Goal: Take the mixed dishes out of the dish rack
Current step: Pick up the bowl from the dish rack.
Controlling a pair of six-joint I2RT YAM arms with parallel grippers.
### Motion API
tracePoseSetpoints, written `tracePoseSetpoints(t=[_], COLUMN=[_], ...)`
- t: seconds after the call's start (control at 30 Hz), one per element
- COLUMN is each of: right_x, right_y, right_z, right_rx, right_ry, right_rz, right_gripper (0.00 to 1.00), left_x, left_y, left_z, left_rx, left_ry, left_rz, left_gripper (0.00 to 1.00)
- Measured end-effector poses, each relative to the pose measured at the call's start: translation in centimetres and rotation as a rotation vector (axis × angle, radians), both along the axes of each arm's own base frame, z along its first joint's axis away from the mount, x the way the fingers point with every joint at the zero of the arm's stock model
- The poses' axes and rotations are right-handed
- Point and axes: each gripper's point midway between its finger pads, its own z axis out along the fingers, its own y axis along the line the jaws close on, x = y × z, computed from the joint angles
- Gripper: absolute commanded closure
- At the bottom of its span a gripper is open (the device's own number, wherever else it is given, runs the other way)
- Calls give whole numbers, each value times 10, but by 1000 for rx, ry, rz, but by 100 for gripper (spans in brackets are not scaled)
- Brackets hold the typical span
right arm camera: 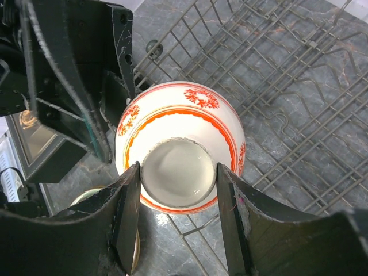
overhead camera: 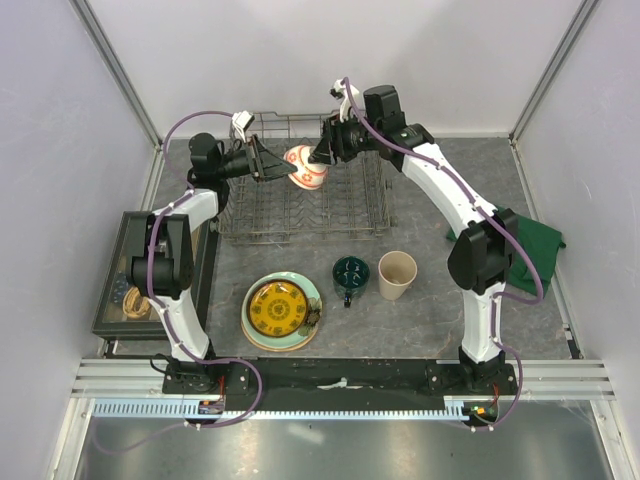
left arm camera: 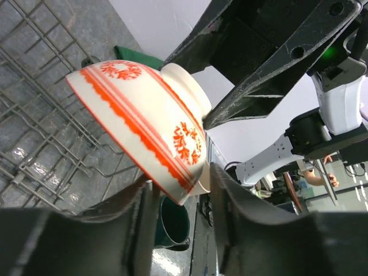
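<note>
As right hand (right arm camera: 178, 172) grips foot, bowl (right arm camera: 172, 118) sideways

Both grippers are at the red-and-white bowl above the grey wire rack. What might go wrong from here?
1. The right gripper pinches only the foot ring of the red-and-white patterned ceramic bowl; a slip could drop it onto the grey metal wire rack.
2. The left gripper straddles the thin rim, firmness unclear; if the right releases early, the bowl may tip out.
</note>
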Motion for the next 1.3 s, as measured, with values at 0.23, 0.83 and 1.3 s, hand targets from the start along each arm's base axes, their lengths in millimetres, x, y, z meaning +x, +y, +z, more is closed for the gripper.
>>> tracePoseSetpoints(t=[0.23, 0.83, 1.3], right_x=[-4, -19, -34], right_y=[0, 8, 5], right_z=[9, 2, 32], right_rx=[17, 22, 39], right_ry=[-14, -10, -79], right_rz=[9, 54, 68], right_gripper=[99, 67, 33], left_x=[-2, -20, -35], left_y=[-1, -7, -11], left_z=[10, 17, 20], left_rx=[-35, -94, -14], left_ry=[-1, 30, 15], left_rz=[-11, -63, -85], left_gripper=[67, 98, 98])
